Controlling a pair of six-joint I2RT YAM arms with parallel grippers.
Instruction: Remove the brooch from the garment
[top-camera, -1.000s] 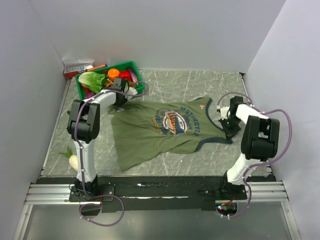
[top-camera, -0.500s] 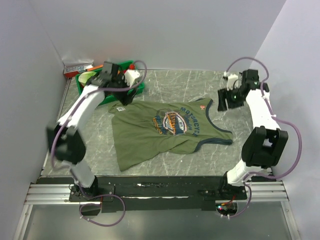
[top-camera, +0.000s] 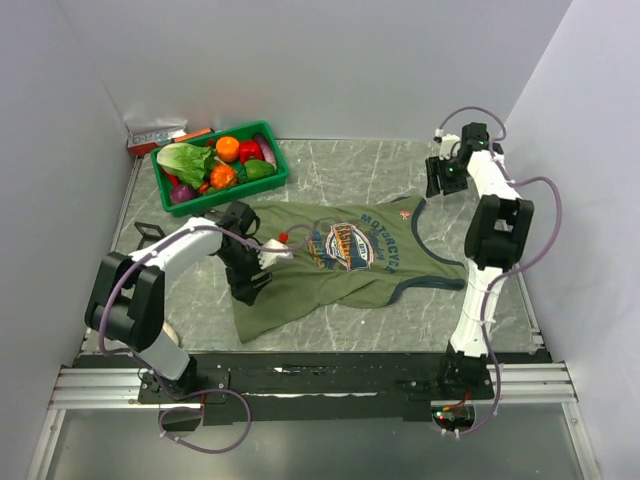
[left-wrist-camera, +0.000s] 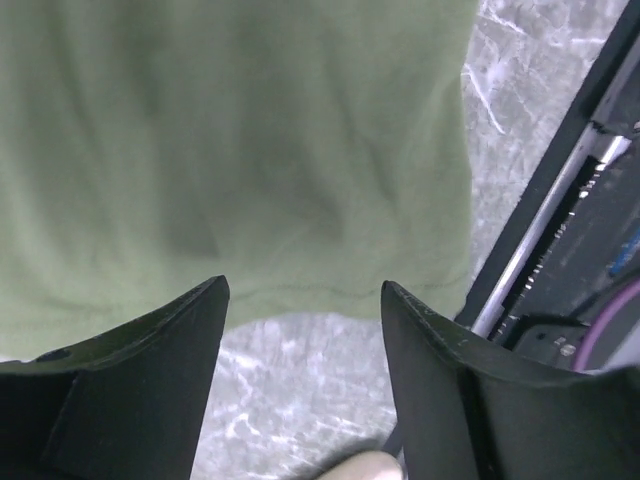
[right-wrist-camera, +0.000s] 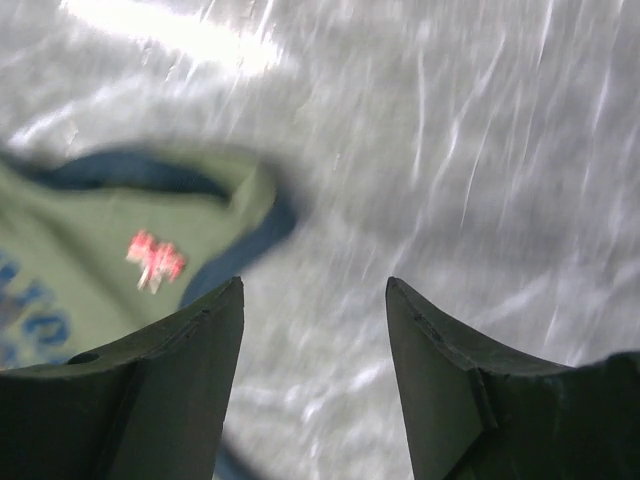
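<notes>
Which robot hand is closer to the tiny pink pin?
The right gripper: it hovers beside the neckline where the brooch sits on the garment. The left gripper is over the hem, far from it.

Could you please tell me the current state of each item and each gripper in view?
garment: spread flat on the table, printed side up.
brooch: pinned to the garment beside the navy trim, not yet removed.
left gripper: open, over the garment's edge, holding nothing.
right gripper: open, over the table beside the brooch, holding nothing.
green basket: filled with vegetables.
</notes>
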